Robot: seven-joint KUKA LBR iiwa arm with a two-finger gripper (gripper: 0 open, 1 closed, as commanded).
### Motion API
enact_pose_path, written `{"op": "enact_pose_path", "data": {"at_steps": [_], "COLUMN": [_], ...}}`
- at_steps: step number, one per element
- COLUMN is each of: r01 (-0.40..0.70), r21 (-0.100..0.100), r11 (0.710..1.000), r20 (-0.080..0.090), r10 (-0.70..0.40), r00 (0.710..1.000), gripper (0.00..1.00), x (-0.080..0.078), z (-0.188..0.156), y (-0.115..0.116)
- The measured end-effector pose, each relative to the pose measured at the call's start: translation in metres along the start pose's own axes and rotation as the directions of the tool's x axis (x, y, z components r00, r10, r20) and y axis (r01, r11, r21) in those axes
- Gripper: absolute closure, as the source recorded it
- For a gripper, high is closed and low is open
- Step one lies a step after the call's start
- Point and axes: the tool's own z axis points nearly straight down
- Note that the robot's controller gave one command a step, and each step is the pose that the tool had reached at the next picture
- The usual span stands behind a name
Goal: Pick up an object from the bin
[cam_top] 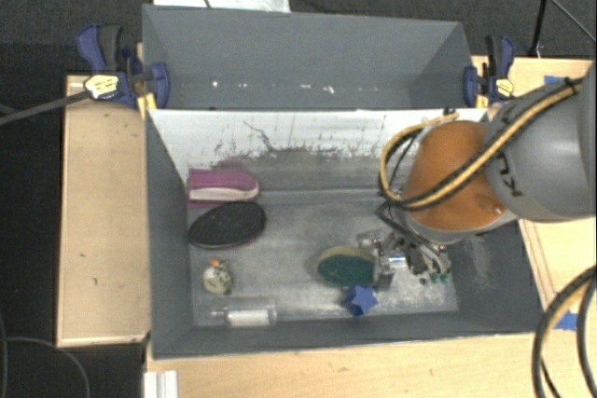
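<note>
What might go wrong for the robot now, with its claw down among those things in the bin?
1. The claw sits low at the right edge of a flat, dark green oval thing. A thing lying this flat on the bin's floor may be pushed along or slip away instead of being lifted.
2. A small blue piece lies right next to both. It might be knocked aside or caught up by mistake.

The grey arm (550, 158) reaches in from the right, its orange-covered wrist (452, 177) angled downward.
</note>
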Motion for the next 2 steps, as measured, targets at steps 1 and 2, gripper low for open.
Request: {"op": "enact_pose_path", "data": {"at_steps": [1,2], "r01": [-0.048,0.252], "r21": [0.000,0.003], "r11": [0.999,0.968], "r20": [0.010,0.006], "r10": [0.048,-0.252], "r00": [0.999,0.968], "gripper": [1.00,1.00], "x": [-0.034,-0.042], "z": [-0.122,-0.202], "y": [0.002,-0.030]}}
